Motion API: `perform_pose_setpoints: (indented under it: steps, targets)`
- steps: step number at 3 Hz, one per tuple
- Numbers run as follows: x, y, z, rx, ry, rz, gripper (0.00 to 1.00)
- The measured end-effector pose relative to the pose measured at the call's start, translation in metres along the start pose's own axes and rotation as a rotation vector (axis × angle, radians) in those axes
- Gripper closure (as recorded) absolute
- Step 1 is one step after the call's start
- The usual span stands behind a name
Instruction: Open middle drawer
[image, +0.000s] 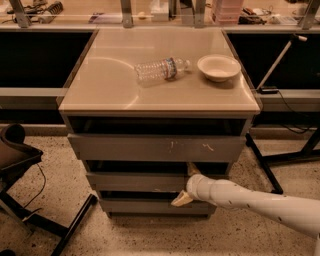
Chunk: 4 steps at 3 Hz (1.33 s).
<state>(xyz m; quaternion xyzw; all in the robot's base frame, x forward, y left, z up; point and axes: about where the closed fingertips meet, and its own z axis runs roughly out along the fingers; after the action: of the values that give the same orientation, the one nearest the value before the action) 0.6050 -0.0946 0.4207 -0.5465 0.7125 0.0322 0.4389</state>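
The middle drawer (135, 181) is a plain grey handleless front in the cabinet, below the wider top front with white scratches (155, 148) and above the narrow bottom front (145, 205). It stands out a little from the cabinet, with a dark gap above it. My gripper (187, 184) reaches in from the right on a white arm and sits at the drawer's right end. One tan finger (192, 169) is above the front's top edge and the other (181, 200) is below it, so the fingers straddle the front.
On the beige cabinet top (110, 80) lie a clear plastic bottle (161, 70) on its side and a white bowl (218, 67). A dark chair base (20, 165) stands left on the speckled floor. A black stand leg (280, 159) is at right.
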Motion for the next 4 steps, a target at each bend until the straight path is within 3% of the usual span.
perform_pose_setpoints:
  steps: [1,2,3,4]
  targets:
    - [0.0,0.0,0.0,0.0,0.0,0.0,0.0]
    - [0.002,-0.005,0.015,-0.049,0.004,-0.012,0.0]
    - [0.003,-0.017,0.042,-0.115,0.033,-0.075,0.0]
    - [0.001,-0.018,0.044,-0.127,0.037,-0.087,0.0]
